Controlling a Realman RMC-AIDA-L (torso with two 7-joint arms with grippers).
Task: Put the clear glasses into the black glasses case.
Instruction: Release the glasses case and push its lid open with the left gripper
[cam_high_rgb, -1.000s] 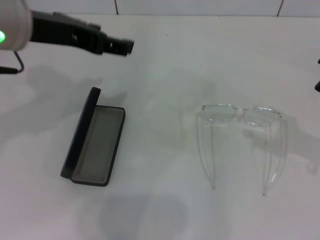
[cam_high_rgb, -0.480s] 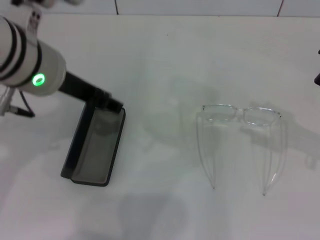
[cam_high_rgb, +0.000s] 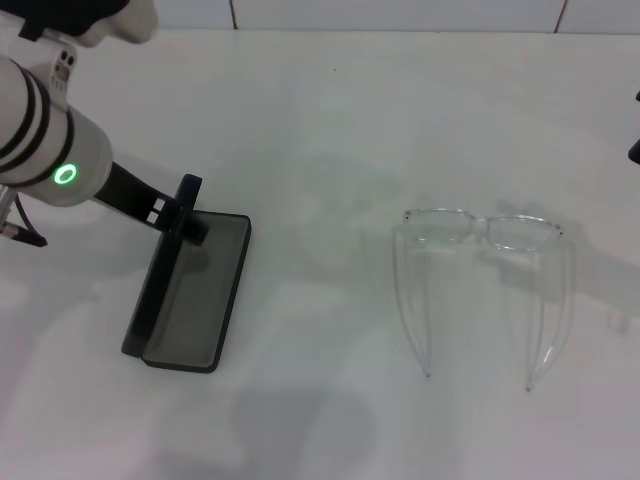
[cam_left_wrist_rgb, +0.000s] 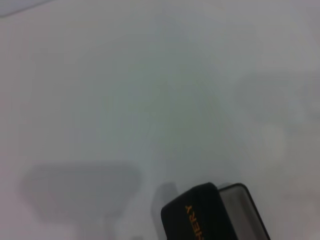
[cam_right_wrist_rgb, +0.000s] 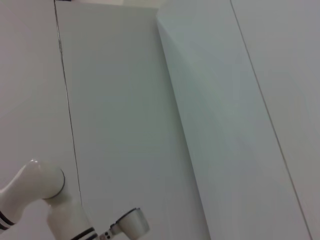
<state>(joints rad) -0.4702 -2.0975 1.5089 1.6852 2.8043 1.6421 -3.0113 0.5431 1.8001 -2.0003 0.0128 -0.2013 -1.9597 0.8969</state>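
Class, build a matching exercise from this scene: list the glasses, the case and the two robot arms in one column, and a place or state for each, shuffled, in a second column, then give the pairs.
Things:
1. clear plastic glasses
2. black hinged glasses case
3. left tool
4. right arm

Places or states:
A. only just in view at the table's right edge
B. at the far end of the case
C. lying open, grey lining showing
D. on the white table, temples unfolded, right of the case

Pairs: 1-D, 2-C, 3-B, 4-A
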